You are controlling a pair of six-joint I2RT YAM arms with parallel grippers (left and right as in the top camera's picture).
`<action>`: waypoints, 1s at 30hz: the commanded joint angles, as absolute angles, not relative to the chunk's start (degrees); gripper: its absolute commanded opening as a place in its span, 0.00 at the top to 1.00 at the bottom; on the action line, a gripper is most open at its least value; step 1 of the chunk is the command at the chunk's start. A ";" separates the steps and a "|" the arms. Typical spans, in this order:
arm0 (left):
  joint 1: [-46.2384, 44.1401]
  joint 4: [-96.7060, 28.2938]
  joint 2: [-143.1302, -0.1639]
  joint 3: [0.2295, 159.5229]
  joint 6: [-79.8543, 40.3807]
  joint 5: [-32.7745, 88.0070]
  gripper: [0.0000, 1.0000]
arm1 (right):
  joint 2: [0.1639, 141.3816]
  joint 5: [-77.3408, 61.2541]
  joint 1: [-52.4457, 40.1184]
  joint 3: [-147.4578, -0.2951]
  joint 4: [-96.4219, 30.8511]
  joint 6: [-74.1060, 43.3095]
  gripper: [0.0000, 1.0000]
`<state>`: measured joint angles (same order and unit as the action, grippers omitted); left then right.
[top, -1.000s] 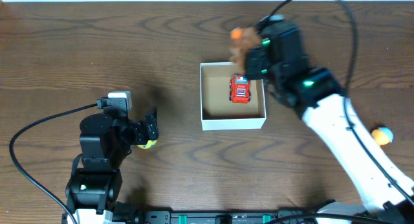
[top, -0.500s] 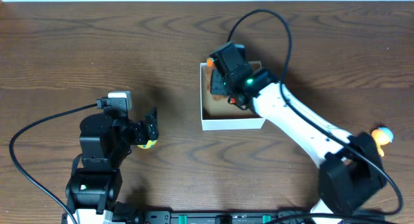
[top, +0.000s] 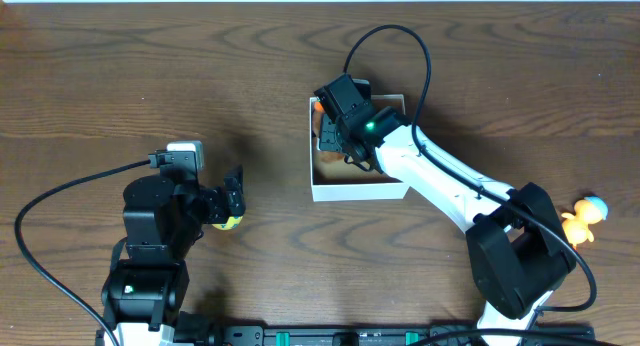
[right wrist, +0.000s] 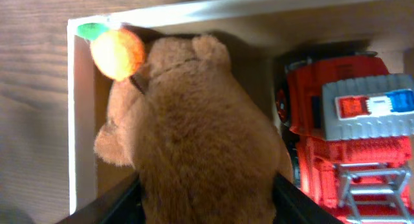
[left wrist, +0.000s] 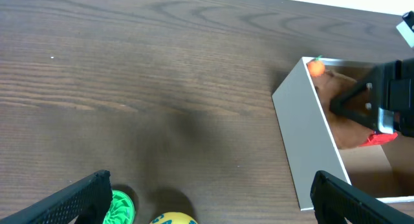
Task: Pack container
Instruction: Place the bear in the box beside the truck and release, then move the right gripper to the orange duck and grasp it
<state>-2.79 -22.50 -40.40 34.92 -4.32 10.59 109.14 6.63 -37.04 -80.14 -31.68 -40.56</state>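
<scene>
Overhead, the dark wooden table (top: 150,66) filled your frame, and your right arm (top: 440,176) stretched in a long white arc from its base at the near right edge up to the middle of the table. Your left arm (top: 155,226) sat folded low at the near left, well apart from it. The container (top: 360,192), a small square open-top box with white walls and a tan inside, stood just right of the table's centre, and your right arm's wrist hung over its left half. In the right wrist view your right gripper (right wrist: 206,204) was opening to let go of a brown plush bear (right wrist: 194,133), one dark finger at each flank, with the bear down inside the box against its left wall and far corner. A red toy fire engine (right wrist: 349,140) with a grey roof and blue and red lights lay in the box just beside the bear, on its right. A round orange ball with a green tip (right wrist: 118,52) sat at the bear's head, in the corner. Your left gripper (left wrist: 213,198) was spread wide and held nothing. A yellow ball (top: 230,223) lay on the table by its fingertips, with a green piece (left wrist: 121,208) just beside the ball. Near the right edge lay a small orange toy with a pale blue top (top: 580,218).
</scene>
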 commanded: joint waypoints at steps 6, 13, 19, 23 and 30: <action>-2.92 -22.48 -40.36 36.62 -4.60 10.94 0.02 | 104.77 7.97 -36.18 -82.19 -30.76 -33.30 0.16; -2.92 -22.48 -40.36 36.62 -4.60 10.94 0.02 | 92.77 12.53 -28.16 -83.31 -37.47 -36.23 0.01; -2.92 -22.48 -40.36 36.62 -4.60 10.94 0.02 | 83.96 12.62 -9.91 -83.24 -56.12 -46.96 0.01; -2.92 -22.46 -40.36 36.62 -4.60 10.94 0.02 | 83.22 12.45 2.61 -82.94 -66.30 -47.55 0.01; -2.92 -22.48 -40.36 36.62 -4.60 10.94 0.02 | 83.26 12.62 19.59 -73.47 -65.93 -41.39 0.01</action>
<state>-2.79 -22.50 -40.40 34.94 -4.32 10.59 83.09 12.32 14.66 -77.52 -66.96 -44.36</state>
